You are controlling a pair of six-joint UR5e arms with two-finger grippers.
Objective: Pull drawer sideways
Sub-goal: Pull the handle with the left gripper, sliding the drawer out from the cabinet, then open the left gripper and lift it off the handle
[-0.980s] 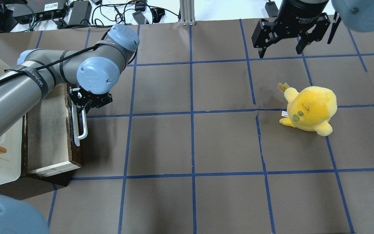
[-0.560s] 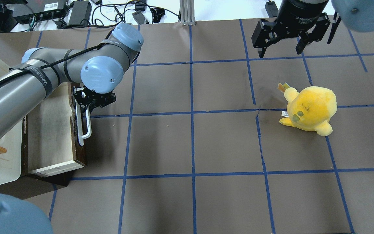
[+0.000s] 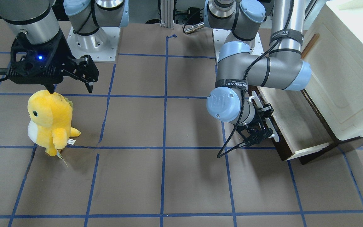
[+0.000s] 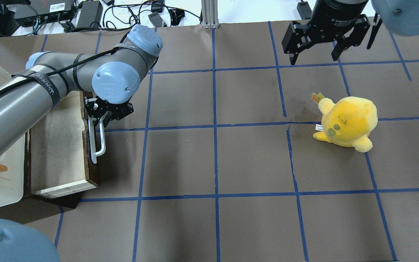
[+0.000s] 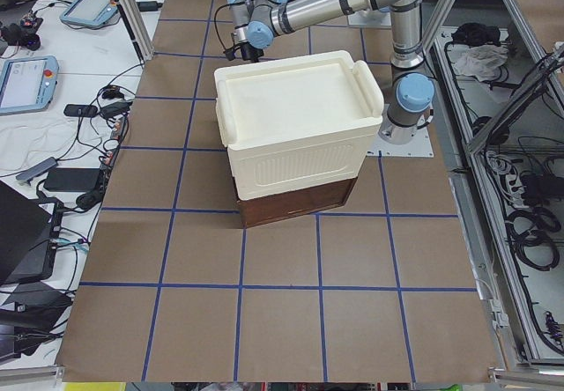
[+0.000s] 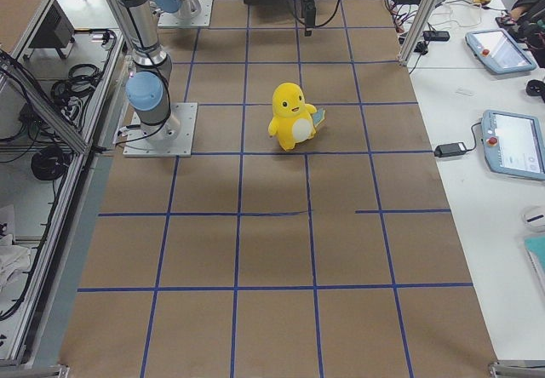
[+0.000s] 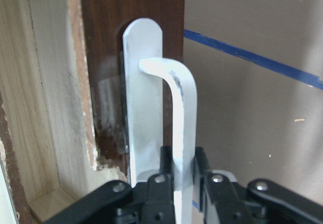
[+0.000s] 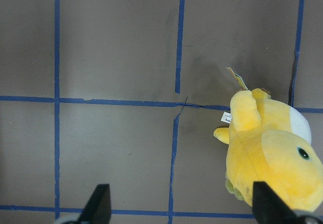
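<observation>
Drawer point(image 4: 58, 145), at the desk's point(image 4: 231, 163) 9 o'clock, has slid farther toward 3 o'clock within 1 second, left claw point(image 4: 100, 118) clamped on its white handle point(image 4: 103, 142). The pull has stopped; right claw point(image 4: 314, 58) hangs open, idle.

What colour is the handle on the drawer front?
White. The handle shows best in the left wrist view.
</observation>
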